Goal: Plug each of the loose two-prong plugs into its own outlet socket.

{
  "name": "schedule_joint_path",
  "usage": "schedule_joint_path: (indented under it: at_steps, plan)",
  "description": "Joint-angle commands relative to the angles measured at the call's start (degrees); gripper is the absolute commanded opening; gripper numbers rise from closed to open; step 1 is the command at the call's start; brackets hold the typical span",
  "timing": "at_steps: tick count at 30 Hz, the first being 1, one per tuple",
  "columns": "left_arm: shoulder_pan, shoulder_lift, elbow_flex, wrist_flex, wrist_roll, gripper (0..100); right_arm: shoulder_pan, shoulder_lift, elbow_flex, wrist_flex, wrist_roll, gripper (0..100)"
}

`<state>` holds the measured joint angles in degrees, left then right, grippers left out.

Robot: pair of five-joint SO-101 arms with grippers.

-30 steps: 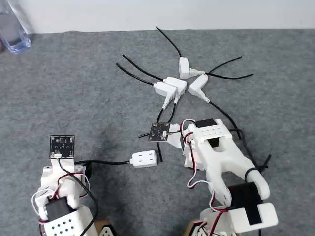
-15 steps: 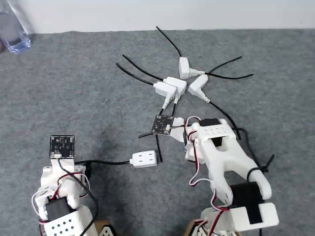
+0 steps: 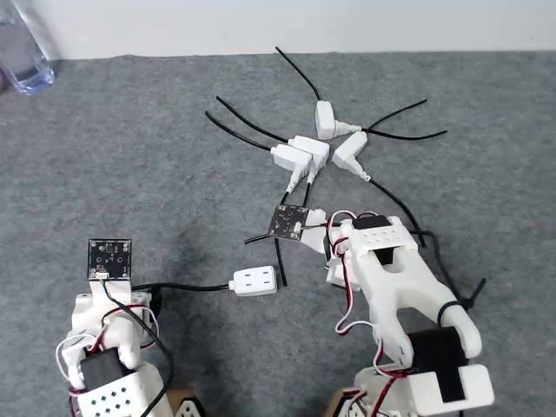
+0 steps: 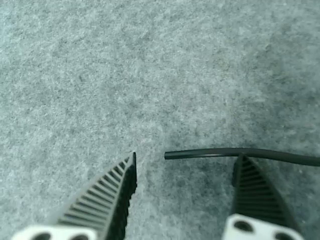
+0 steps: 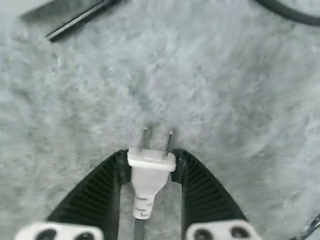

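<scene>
Our left arm (image 3: 109, 347) sits folded back at the near left edge, and our left gripper (image 4: 187, 159) points downward with its jaws spread wide. Our right arm (image 3: 395, 278) stretches forward and low, and our right gripper (image 5: 150, 159) pinches a white two-prong plug (image 5: 149, 170) between its fingers

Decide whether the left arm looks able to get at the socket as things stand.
Probably yes. The socket lies on open carpet near the left arm, with nothing on it. The left gripper is open and empty, above a black cable.
</scene>
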<state>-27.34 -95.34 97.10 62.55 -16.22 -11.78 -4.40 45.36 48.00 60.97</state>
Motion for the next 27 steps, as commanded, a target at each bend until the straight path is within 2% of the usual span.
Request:
schedule_joint_path:
  at_steps: [1, 3, 8, 13, 24, 27]
  plan:
    - [0.35, -0.70, -0.31, -1.49, -0.44, 29, 0.84, -1.45, 0.00, -1.36, -1.67, 21.2]
    - [0.35, -0.70, -0.31, -1.49, -0.44, 29, 0.92, -1.45, 0.00, -1.36, -1.67, 21.7]
    - [0.35, -0.70, -0.31, -1.49, -0.44, 29, 2.86, -1.45, 0.00, -1.36, 0.70, 14.6]
    - [0.35, -0.70, -0.31, -1.49, -0.44, 29, 5.32, -1.45, 0.00, -1.36, 1.14, 14.3]
    - [0.35, -0.70, -0.31, -1.49, -0.44, 29, 5.05, -1.10, -0.18, -1.98, 1.14, 13.5]
    - [0.35, -0.70, -0.31, -1.49, -0.44, 29, 4.97, -1.01, -0.26, -2.07, 2.20, 2.0]
